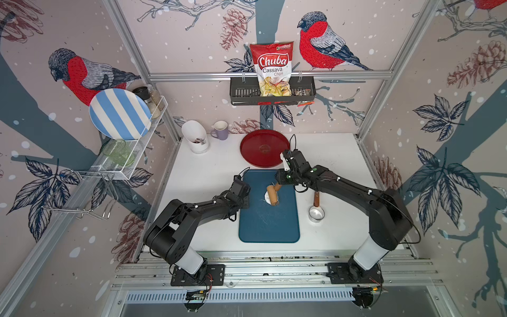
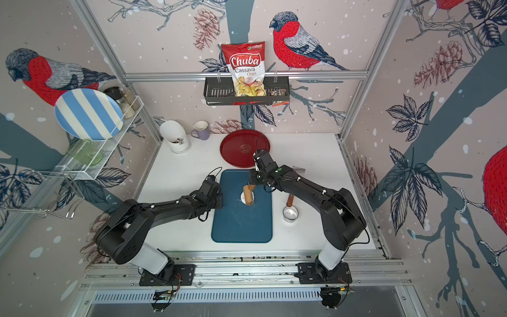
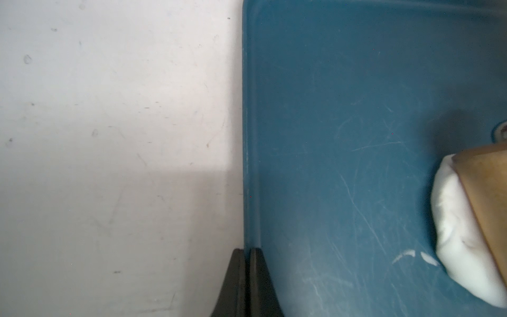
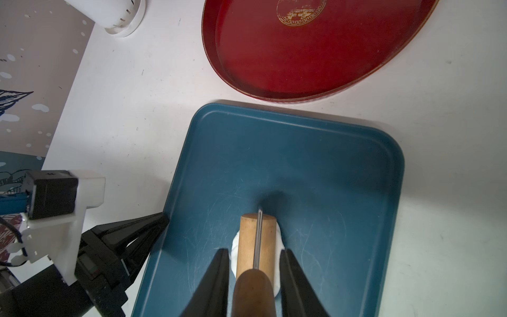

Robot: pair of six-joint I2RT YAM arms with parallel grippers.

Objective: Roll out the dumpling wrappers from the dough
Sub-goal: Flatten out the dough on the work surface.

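The dough [image 1: 266, 196] [image 2: 242, 197] is a small white lump on the blue board [image 1: 269, 225] [image 4: 329, 178], mostly covered by a wooden roller [image 1: 273, 195] [image 4: 256, 238] lying across it. My right gripper [image 4: 254, 251] [image 1: 281, 181] is shut on the roller's dark wooden handle, a finger on each side. My left gripper [image 3: 247, 250] [image 1: 245, 205] is shut on the board's left rim [image 3: 251, 137]. In the left wrist view the dough [image 3: 455, 233] bulges out from under the roller. No dumpling wrappers are in view.
A steel cup with a wooden handle lies right of the board. A red round tray [image 1: 264, 148] [image 4: 315, 49] sits just behind the board. A white utensil holder [image 1: 196, 137] and a purple mug [image 1: 220, 130] stand at the back left.
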